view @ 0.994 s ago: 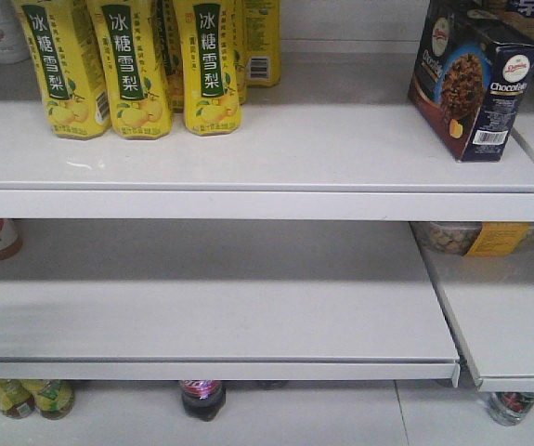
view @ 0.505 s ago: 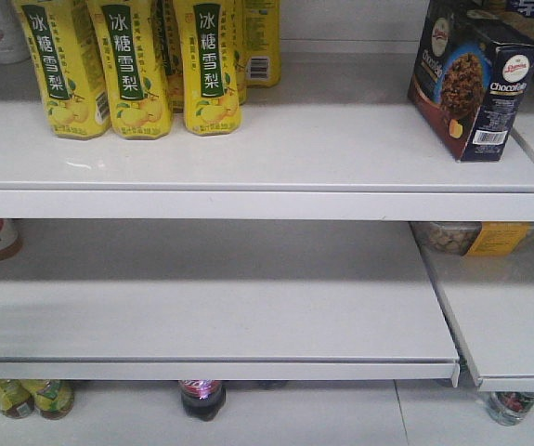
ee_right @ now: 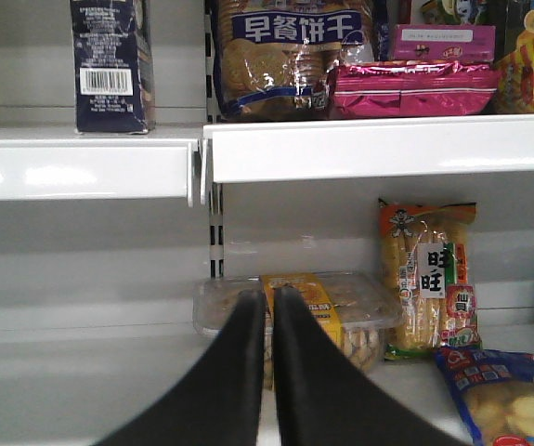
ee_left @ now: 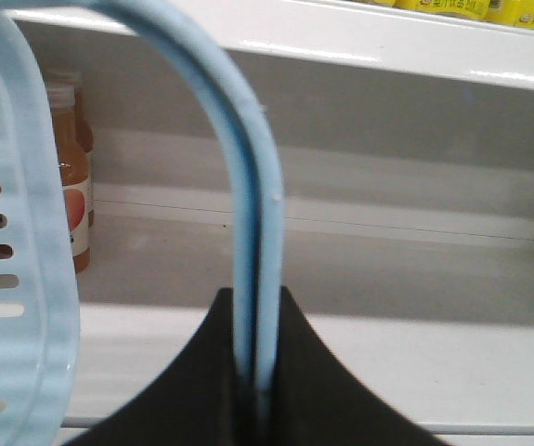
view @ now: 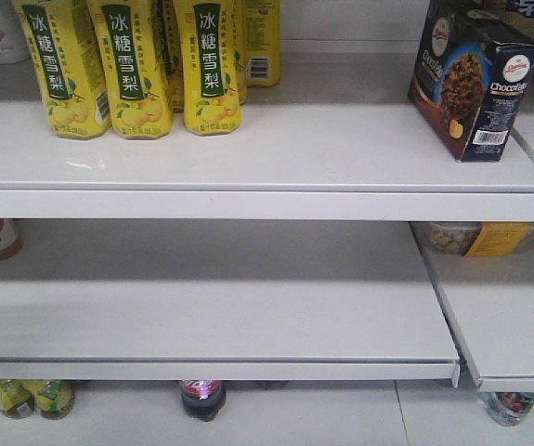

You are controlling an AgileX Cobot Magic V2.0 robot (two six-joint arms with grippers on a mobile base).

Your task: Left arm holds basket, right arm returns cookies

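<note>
My left gripper is pinching the basket handle tight. Right gripper is hanging w/ tips nearly together, nothing btwn. Cookies are standing upright on the top shelf, right end.

The front view cuts off the tops of the yellow drink cartons and the cookies. In the left wrist view the basket runs off the left edge, blurred. The clear tub sits partly behind the right gripper.
</note>
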